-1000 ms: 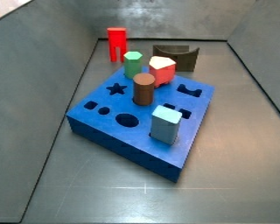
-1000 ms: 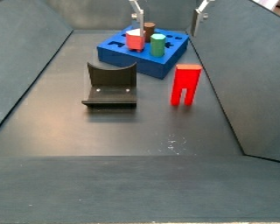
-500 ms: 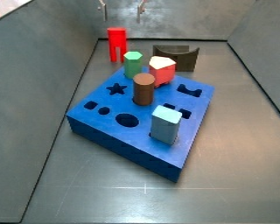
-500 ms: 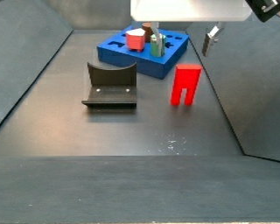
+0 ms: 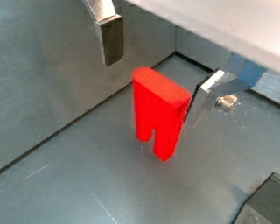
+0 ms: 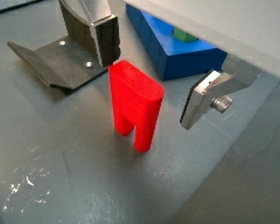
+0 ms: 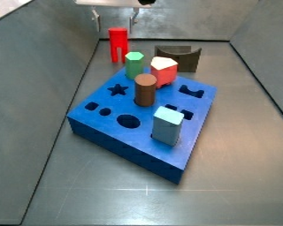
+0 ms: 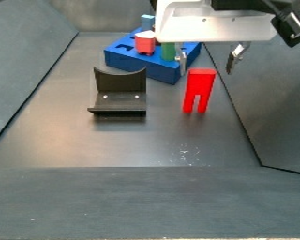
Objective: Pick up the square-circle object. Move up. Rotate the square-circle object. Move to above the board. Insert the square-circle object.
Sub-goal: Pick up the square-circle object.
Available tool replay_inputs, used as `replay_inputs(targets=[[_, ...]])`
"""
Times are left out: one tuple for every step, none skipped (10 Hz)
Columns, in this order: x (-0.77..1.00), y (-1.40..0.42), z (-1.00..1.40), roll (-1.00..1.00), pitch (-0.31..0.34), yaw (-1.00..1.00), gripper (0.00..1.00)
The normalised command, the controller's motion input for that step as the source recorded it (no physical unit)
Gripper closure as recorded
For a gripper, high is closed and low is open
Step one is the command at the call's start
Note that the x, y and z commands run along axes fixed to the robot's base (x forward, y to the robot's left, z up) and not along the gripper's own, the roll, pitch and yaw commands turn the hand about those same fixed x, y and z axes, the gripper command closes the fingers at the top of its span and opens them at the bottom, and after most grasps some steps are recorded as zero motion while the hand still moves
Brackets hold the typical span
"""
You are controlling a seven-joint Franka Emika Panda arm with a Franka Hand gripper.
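Bright red and slim, the square-circle object [image 8: 199,90] stands upright on the grey worktop [image 8: 140,150] right of centre in that side view, a slot cut up from its foot. The gripper [image 5: 164,63] hangs over it with its fingers [image 6: 105,39] spread apart, one on either side of the block's top, neither touching it in both wrist views. Behind it, toward the upper middle of the frame, lies the blue board [image 8: 130,56]. The dark arch-shaped block [image 8: 117,92] sits left of centre.
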Motion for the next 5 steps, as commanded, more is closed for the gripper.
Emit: replay_inputs(targets=[[0.00,0.18,-0.35,-0.02,0.000,0.00,0.00],[0.00,0.12,-0.35,-0.01,0.000,0.00,0.00],[0.00,0.01,-0.24,0.00,0.004,0.00,0.00],[0.00,0.00,-0.03,0.00,0.000,0.00,0.00],[0.00,0.00,0.00,0.00,0.000,0.00,1.00]])
